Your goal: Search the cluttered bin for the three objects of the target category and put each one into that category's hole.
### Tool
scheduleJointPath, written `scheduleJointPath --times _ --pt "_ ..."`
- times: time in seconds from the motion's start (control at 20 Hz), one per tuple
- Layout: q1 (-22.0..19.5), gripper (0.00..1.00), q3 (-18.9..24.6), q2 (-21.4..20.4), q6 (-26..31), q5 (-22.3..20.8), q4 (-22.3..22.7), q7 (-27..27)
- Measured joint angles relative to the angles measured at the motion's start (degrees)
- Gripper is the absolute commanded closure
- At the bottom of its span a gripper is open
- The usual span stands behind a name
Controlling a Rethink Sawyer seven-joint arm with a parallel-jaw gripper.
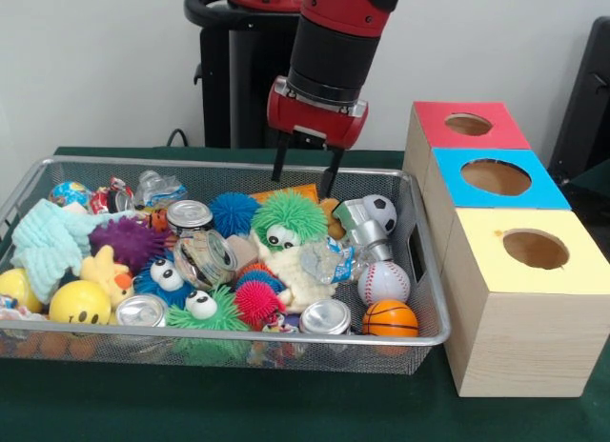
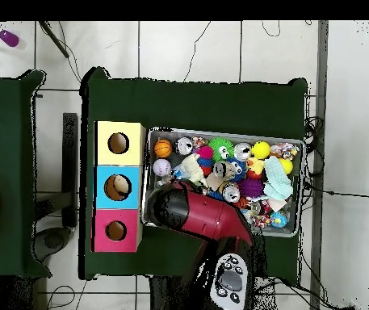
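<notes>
A silver wire-mesh bin (image 1: 431,330), crammed with toys and crushed cans, is seen on a dark green tabletop (image 1: 286,409). The red and black arm's gripper (image 1: 305,178) is held above the bin's far side, its two dark fingers (image 1: 280,161) spread apart and empty, their tips just over an orange flat piece and a green fuzzy toy with googly eyes (image 1: 289,216).

At the bin's end nearest the boxes, three small sports balls are gathered: a black and white soccer ball (image 1: 381,211) toward the far wall, a white baseball with red stitching (image 1: 383,281) below it, and an orange basketball (image 1: 390,318) against the near rim. A yellow smiley ball (image 1: 79,302) is lodged at the opposite end, beside a pale mint knitted cloth (image 1: 50,242).

Just beside the bin, three wooden boxes are lined up, each with a round hole in its top: a red-topped box (image 1: 468,126) farthest back, a blue-topped box (image 1: 496,178) in the middle, and a yellow-topped box (image 1: 534,251) nearest. In the overhead view the arm (image 2: 199,211) is shown covering part of the bin.
</notes>
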Motion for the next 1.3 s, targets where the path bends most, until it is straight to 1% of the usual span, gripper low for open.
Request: scheduleJointPath --times 0.35,0.6,0.65,0.9,1.3 --pt "-0.14 0.00 0.43 -0.02 0.00 1.98 0.04 0.00" --pt "-0.95 0.00 2.51 -0.25 -0.30 5.15 0.20 0.00" --pt "-1.42 0.00 3.69 -0.49 -0.96 6.36 0.48 0.00" --pt "-3.42 0.00 7.06 -1.18 -3.99 7.91 1.76 0.00" --pt "-8.49 0.00 13.47 -2.10 -11.30 8.10 4.63 0.00"
